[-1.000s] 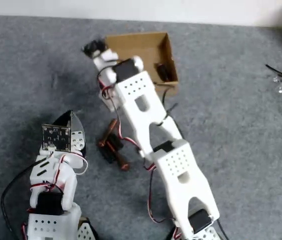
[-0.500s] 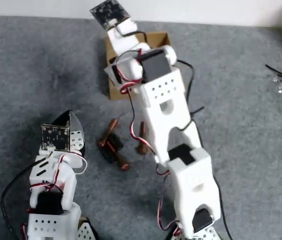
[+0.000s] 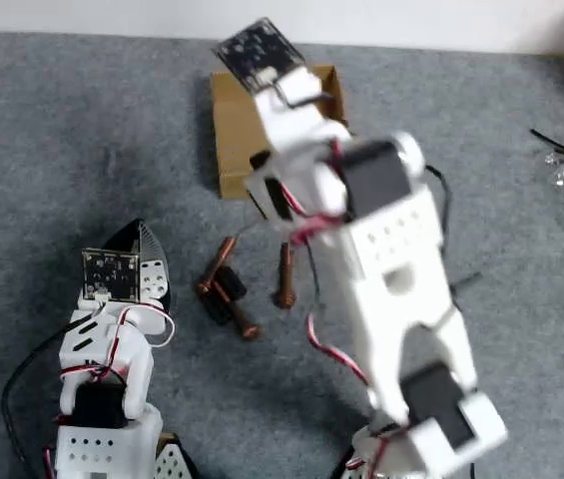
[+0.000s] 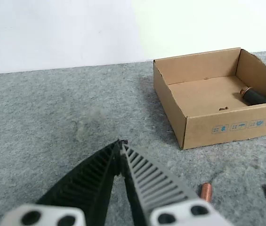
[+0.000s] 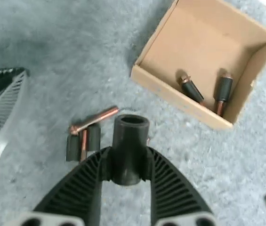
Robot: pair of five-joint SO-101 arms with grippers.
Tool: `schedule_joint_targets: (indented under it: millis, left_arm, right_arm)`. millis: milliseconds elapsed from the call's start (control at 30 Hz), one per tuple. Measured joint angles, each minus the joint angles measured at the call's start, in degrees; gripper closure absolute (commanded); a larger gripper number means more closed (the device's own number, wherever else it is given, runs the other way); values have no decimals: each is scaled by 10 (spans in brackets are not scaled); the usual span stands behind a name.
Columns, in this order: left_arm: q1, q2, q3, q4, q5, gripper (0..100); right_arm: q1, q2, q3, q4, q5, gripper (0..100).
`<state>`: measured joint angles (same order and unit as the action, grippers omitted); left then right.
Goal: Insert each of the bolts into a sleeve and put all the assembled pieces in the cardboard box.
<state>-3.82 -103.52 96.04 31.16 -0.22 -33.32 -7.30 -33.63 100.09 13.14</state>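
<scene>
the right gripper (image 5: 125,159) is clamped on a black sleeve (image 5: 130,139), open end up, above the carpet (image 3: 82,130) near the loose copper bolts (image 5: 95,119) and cardboard box (image 5: 180,100), and ideally holds that bore steady while the left gripper (image 4: 121,147), pinched together empty, brings a bolt.

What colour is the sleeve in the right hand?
Black. The sleeve shows best in the right wrist view, held in the right hand.
</scene>
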Motion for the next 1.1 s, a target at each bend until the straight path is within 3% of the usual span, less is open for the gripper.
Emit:
schedule_joint_targets:
  millis: [300,767,1100]
  left_arm:
    - [0,0,0,0,0,989]
    - [0,0,0,0,0,989]
    - [0,0,0,0,-1,989]
  right_arm:
    - [0,-239,195,-2,0,994]
    - [2,-595,597,-149,23,994]
    - [100,-821,806,-273,47,994]
